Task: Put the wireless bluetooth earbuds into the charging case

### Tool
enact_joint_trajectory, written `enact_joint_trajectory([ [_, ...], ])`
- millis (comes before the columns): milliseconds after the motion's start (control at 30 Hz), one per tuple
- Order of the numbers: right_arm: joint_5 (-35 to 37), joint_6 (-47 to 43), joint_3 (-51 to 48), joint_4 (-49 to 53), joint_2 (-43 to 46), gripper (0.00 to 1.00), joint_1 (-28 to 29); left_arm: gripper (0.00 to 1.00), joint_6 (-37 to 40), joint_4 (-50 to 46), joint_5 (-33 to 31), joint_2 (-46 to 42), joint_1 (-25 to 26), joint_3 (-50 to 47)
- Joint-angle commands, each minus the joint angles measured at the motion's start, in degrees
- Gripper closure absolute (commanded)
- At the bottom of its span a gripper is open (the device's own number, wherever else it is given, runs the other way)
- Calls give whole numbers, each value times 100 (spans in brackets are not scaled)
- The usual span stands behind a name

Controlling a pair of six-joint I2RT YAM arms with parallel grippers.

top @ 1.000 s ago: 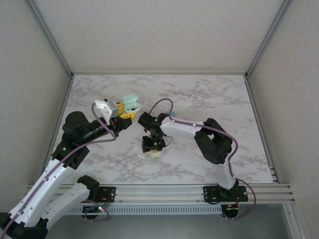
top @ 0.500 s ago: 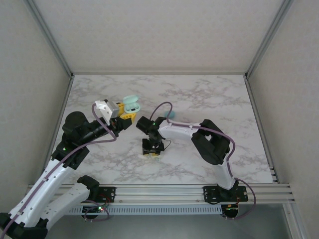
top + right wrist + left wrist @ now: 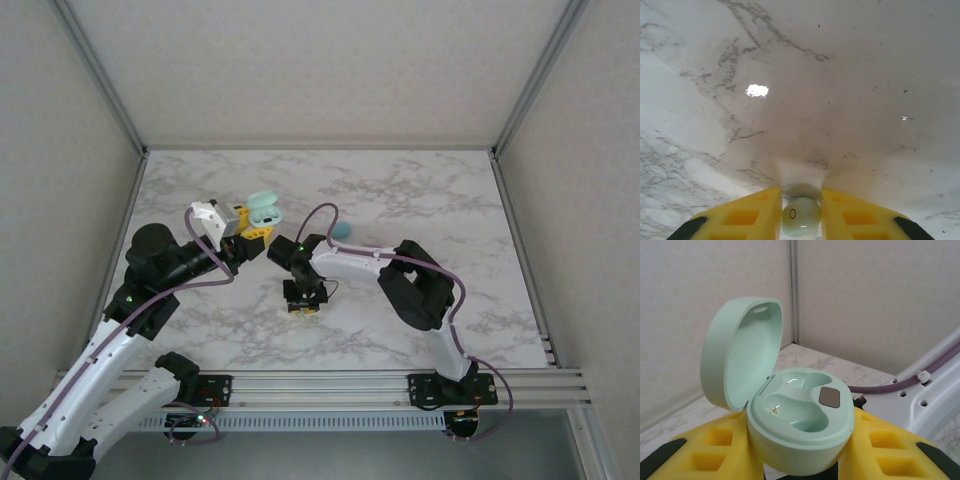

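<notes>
My left gripper (image 3: 801, 460) is shut on the mint green charging case (image 3: 800, 415), its yellow fingers (image 3: 715, 450) pressing the base from both sides. The case's lid (image 3: 742, 352) stands open, and both wells are empty. From above, the case (image 3: 264, 210) is held up at the left-centre of the table. A mint green earbud (image 3: 801, 216) with a small ring mark lies on the marble, and my right gripper (image 3: 801, 200) is shut on it, both yellow fingers (image 3: 752, 215) touching it. In the top view my right gripper (image 3: 305, 303) points straight down at the table centre.
A small cyan object (image 3: 341, 229) lies on the marble table (image 3: 420, 200) behind my right arm. Aluminium frame posts and white walls enclose the table on the left, back and right. A purple cable (image 3: 318, 212) loops above my right wrist.
My right gripper's fingers have closed in on the mint earbud, and its wrist has shifted slightly left. My left arm and the open case have not moved.
</notes>
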State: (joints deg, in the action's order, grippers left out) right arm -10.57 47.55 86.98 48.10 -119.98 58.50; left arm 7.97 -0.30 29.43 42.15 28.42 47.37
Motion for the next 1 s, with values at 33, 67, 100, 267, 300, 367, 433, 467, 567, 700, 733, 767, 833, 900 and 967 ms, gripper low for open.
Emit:
enact_joint_trajectory([
  [33,124,-102,222,142,-196,72,166,71,65,47,-23,-14,40,44],
  [67,141,-122,248,165,-216,73,178,71,65,53,-25,0,40,52],
  [100,172,-167,317,233,-242,74,200,71,65,47,-21,2,40,53],
  [267,205,-278,453,362,-329,75,249,71,55,61,-3,4,40,44],
  [300,217,-292,468,377,-337,75,264,71,56,60,-7,4,40,44],
  [367,271,-326,491,416,-349,74,276,71,43,56,-7,-3,41,46],
  [433,290,-331,504,459,-349,71,284,71,48,56,-5,4,41,44],
  [467,314,-321,504,472,-336,70,279,71,47,56,-6,4,40,48],
  [567,357,-205,476,479,-283,70,290,71,40,56,-6,14,40,44],
  [700,385,101,320,339,-169,67,288,71,54,56,1,29,41,61],
  [733,387,152,273,282,-147,68,288,71,53,60,5,31,39,61],
  [767,406,186,255,275,-148,68,286,71,51,56,21,46,40,61],
  [833,424,258,220,241,-140,70,291,71,51,47,36,57,36,62],
  [900,396,302,192,184,-126,74,288,71,51,47,36,67,45,61],
  [967,401,348,188,155,-101,74,309,71,56,52,43,74,40,68],
])
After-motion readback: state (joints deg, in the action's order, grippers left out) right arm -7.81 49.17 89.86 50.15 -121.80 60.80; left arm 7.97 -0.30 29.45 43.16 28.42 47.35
